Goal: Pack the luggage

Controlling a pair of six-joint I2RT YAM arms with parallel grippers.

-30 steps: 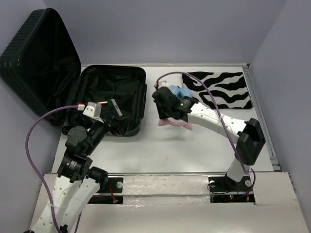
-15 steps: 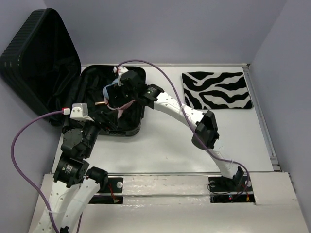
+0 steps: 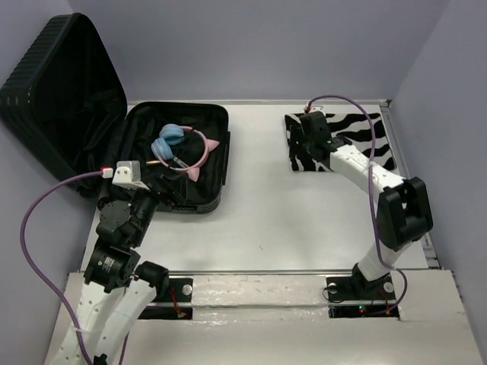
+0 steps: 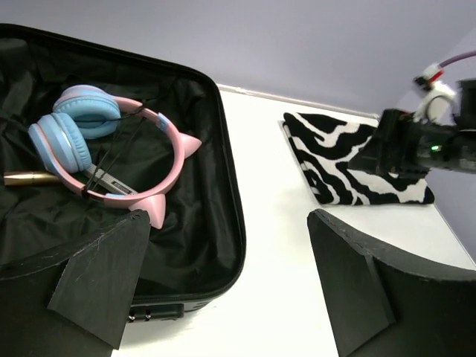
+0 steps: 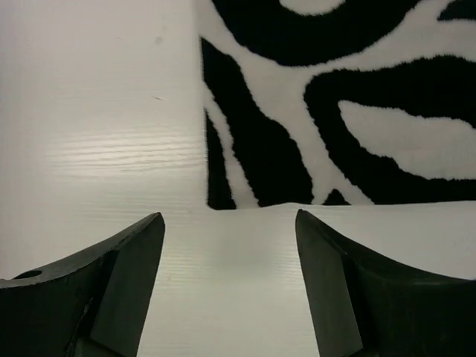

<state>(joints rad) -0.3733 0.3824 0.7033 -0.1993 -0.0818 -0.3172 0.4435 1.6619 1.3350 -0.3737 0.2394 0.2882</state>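
2 empty pairs, left fingers [image 4: 104, 275] wide, right fingers [image 5: 111, 282] parted above pouch [image 5: 335, 97]

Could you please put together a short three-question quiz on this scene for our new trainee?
1. True or false: the pink-and-blue cat-ear headphones lie inside the open black hard-shell suitcase.
2. What is the right gripper hovering at? A) an edge of the flat zebra-striped pouch; B) the suitcase lid; C) the headphones.
3. Fill in: the right gripper and the left gripper both stand ____, holding nothing.
Key: 1 true; 2 A; 3 open.
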